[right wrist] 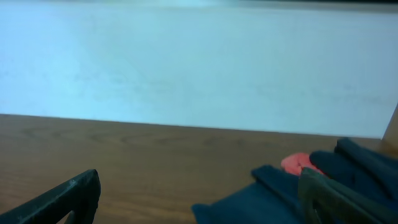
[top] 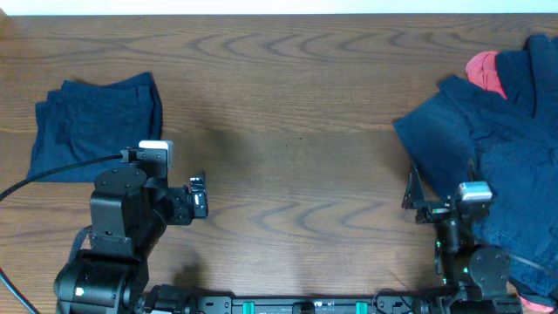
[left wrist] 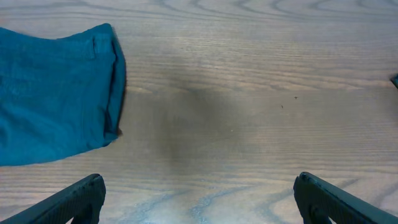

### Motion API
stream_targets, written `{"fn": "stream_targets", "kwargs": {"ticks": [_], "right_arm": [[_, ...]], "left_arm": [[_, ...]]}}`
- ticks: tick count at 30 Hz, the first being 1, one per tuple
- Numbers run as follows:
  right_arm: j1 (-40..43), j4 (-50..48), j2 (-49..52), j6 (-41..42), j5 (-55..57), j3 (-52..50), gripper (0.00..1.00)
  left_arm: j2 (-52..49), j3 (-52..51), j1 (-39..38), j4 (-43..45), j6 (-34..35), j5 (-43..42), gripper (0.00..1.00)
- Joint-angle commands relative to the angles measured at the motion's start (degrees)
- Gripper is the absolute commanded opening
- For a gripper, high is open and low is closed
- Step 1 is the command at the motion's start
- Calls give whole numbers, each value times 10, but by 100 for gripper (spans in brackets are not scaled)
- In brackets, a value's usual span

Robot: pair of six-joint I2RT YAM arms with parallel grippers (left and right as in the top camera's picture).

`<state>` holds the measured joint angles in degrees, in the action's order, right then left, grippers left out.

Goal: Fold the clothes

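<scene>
A folded navy garment (top: 96, 122) lies flat at the table's left; it also shows in the left wrist view (left wrist: 56, 93). A loose pile of navy clothes (top: 497, 166) lies at the right, with a pink-red piece (top: 486, 71) at its far edge; the pile (right wrist: 261, 199) and the pink-red piece (right wrist: 298, 163) also show in the right wrist view. My left gripper (top: 199, 196) is open and empty over bare wood, right of the folded garment; its fingers (left wrist: 199, 199) show wide apart. My right gripper (top: 410, 194) is open and empty at the pile's left edge; its fingers (right wrist: 199, 199) are spread.
The wooden table (top: 296, 131) stretches between the two garments. A white wall (right wrist: 199, 62) runs behind the table's far edge. A black cable (top: 52, 170) trails from the left arm across the folded garment's near edge.
</scene>
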<state>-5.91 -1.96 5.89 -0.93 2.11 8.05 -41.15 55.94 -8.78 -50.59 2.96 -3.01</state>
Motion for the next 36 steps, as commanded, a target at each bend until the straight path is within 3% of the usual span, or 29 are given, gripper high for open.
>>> {"fn": "stream_targets", "kwargs": {"ticks": [1, 6, 10, 36], "right_arm": [[10, -25, -35, -38, -10, -37, 99], [25, -37, -56, -78, -69, -78, 99], [36, 55, -56, -86, -97, -77, 99], [37, 56, -56, -77, -92, -77, 99]], "left_arm": [[-1, -2, 1, 1, -1, 2, 98], [-1, -2, 1, 1, -1, 2, 98], [-1, -2, 1, 1, -2, 2, 98], [-1, -2, 1, 1, -1, 2, 98]]}}
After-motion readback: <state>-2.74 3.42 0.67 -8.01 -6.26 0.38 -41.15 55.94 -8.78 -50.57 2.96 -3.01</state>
